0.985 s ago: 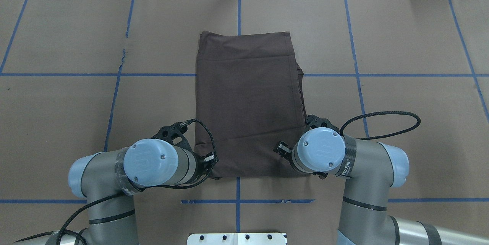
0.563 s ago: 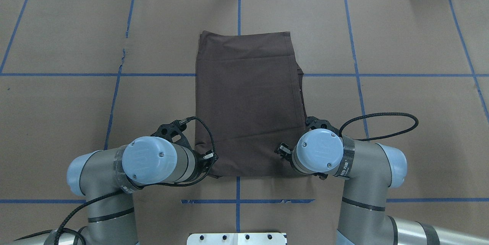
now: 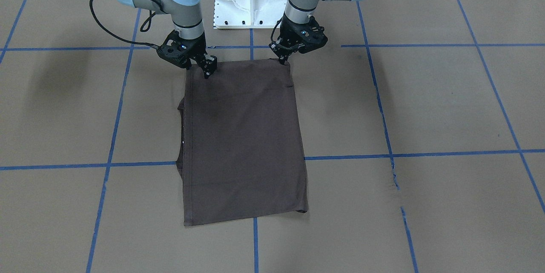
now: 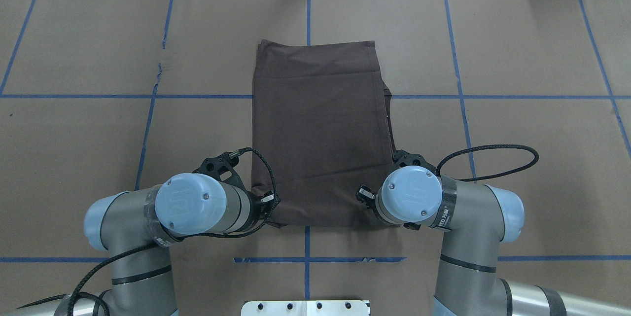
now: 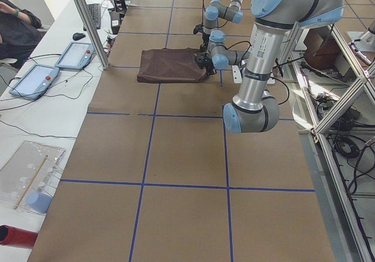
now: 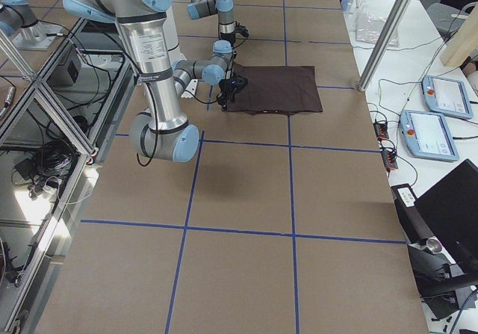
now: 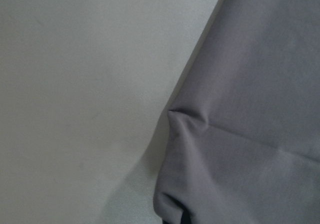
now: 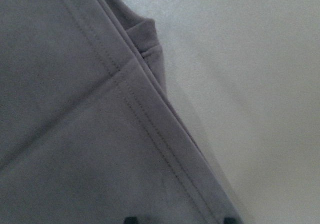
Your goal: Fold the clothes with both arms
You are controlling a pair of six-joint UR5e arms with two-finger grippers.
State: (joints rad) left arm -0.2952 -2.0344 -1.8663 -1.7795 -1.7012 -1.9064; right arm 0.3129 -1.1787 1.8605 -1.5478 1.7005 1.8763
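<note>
Overhead exterior shows the T-shirt [image 4: 318,128] lying flat in the middle of the bench [image 4: 517,50], already folded into a long, narrow rectangle that runs from near to far across the blue tape lines [image 4: 197,96]. A sliver of tucked-in fabric [image 4: 388,94] peeks out along its right edge. Both arms reach in from the near side and come down on the shirt's two near corners. The left arm [image 4: 192,207] stands over the near left corner and the right arm [image 4: 414,195] over the near right one, probably so that edge can be raised evenly and carried toward the far end for a crosswise fold. From the front-facing camera, the left claw [image 3: 284,58] touches its corner. The left wrist view shows the cloth puckered and bunched there, which hints at a pinch, and the jaws have closed on it. The right claw [image 3: 207,70] points down onto the fabric just inside its corner. In the right wrist view its dark fingertips [image 8: 131,219] stand apart over flat, unwrinkled cloth beside the stitched hem [image 8: 125,83], so it reads as a wide gap with nothing gripped. Judging by this, the long folds look finished and the crosswise fold is not yet begun.
</note>
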